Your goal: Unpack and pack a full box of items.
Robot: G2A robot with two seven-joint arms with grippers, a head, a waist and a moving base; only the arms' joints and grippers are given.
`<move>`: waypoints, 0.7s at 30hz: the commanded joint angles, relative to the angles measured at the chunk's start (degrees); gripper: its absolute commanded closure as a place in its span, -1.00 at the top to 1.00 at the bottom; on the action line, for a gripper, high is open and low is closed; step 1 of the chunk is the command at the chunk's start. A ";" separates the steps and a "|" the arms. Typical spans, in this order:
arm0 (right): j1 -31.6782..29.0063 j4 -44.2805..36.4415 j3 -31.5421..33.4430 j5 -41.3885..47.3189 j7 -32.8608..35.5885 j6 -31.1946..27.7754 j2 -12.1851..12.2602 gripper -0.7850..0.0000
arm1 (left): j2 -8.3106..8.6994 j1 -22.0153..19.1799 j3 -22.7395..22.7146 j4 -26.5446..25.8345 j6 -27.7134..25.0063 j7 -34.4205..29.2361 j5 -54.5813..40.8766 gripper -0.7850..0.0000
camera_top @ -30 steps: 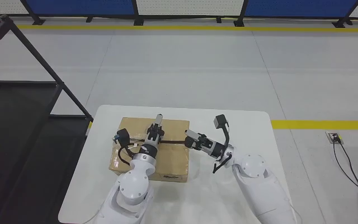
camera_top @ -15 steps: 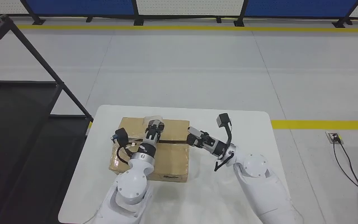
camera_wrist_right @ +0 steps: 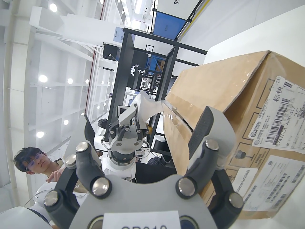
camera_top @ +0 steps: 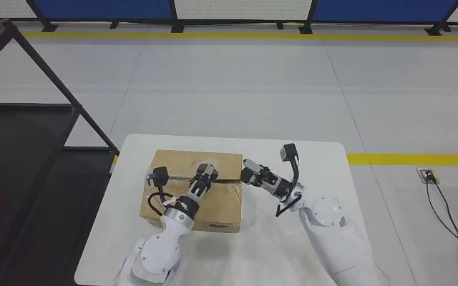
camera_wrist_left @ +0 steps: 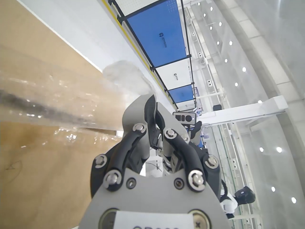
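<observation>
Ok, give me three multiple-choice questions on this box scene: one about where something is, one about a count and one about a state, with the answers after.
1. Where does the cardboard box stand?
A) on the floor
B) on the white table
C) on a chair

2. How many boxes are on the table?
A) one
B) two
C) three

3. How do the jaws of the left gripper stand?
A) wide open
B) shut on a bottle
C) shut on the clear tape strip

Answers:
1 B: the top view shows the box resting on the tabletop.
2 A: a single box is there.
3 C: the left wrist view shows the jaws pinched on tape lifted off the box's seam.
</observation>
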 commanded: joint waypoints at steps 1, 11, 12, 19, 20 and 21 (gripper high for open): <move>-0.11 -0.05 -0.11 0.05 -0.09 0.10 0.04 1.00 | 0.00 -0.33 0.32 0.69 0.21 -0.56 0.79 -1.00; -2.04 -2.03 0.30 -0.26 -1.59 -0.49 0.49 1.00 | -0.44 -3.54 2.73 4.60 2.68 -1.88 2.36 -1.00; -2.25 -2.27 0.35 -0.30 -1.60 -0.47 0.55 1.00 | -0.49 -3.93 3.00 5.05 2.88 -1.96 2.56 -1.00; -3.21 -3.49 0.48 -0.40 -2.10 -0.23 0.83 1.00 | -0.85 -5.20 4.03 7.12 3.90 -1.22 3.21 0.21; -3.26 -3.56 0.47 -0.36 -2.09 -0.21 0.87 1.00 | -0.89 -5.26 4.14 7.26 3.84 -1.19 3.32 0.20; -3.28 -3.62 0.47 -0.36 -2.10 -0.27 0.90 1.00 | -0.92 -5.29 4.20 7.35 3.79 -1.16 3.38 0.25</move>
